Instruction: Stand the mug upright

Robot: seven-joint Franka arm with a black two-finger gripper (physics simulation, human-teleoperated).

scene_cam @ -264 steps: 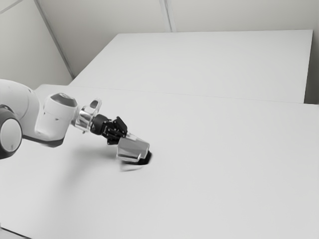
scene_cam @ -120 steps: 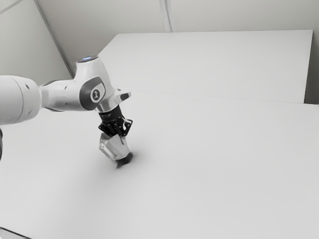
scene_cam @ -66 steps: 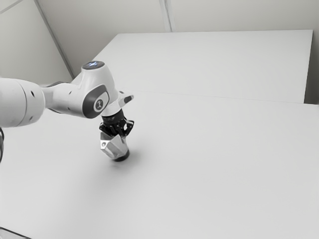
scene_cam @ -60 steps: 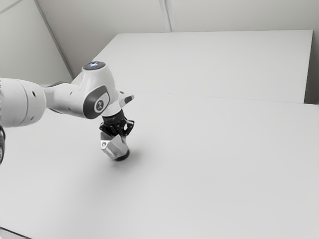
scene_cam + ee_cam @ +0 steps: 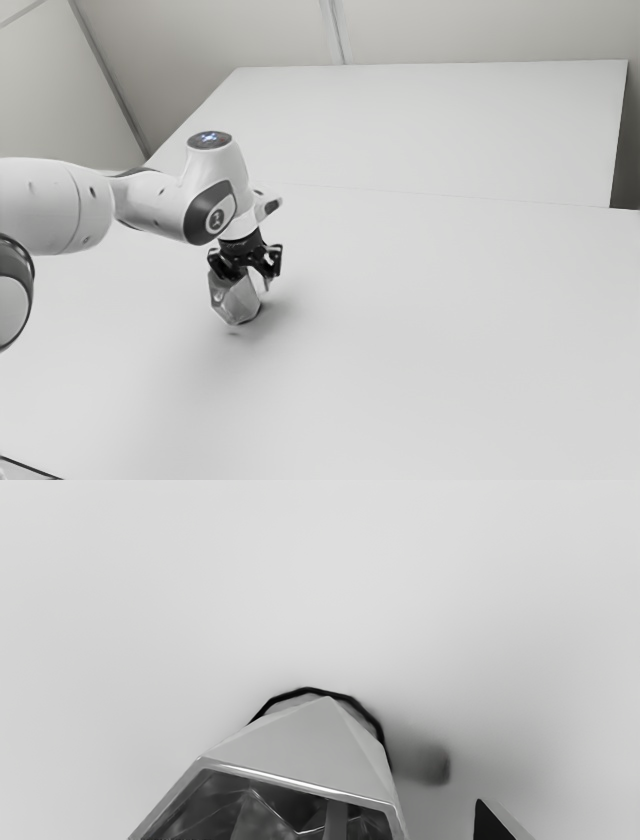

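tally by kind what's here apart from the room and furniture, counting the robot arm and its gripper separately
mug: 1
robot arm: 1
gripper: 1
total: 3

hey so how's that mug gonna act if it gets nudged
The mug looks stiff, with crisp, flat facets, so it should hold its shape. Its shiny rim suggests smooth, perhaps slippery walls. Pushed near the top, it might tip, as it narrows toward its base.
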